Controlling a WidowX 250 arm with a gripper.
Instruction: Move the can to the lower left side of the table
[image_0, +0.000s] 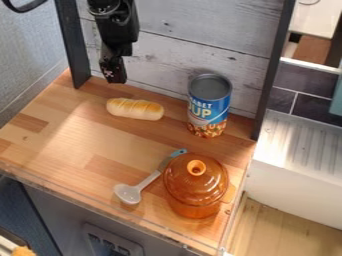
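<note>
In the camera view, the black gripper (113, 75) hangs down at the upper left, in front of the grey plank panel (200, 32) behind the worktop (50, 132). Whether it is open or closed, I cannot tell. The can (209, 107) stands upright on the right-hand part of the worktop, towards the back, near the panel and the right black post (270, 75). It has a blue label with a band of orange and yellow at its foot, and its grey metal top faces up. Seen from the camera, the can is to the right of the gripper and lower in the view, well apart from it. A bread roll (133, 109), scored across its golden top, lies on its long side to the left of the can, below the gripper in the view. Nearer the front, below the can in the view, sits an amber pot (194, 192) with its lid on and an orange knob on top. Just to its left, a spoon (128, 193) lies at a slant, its pale bowl towards the lower left and its blue handle end towards the can.
</note>
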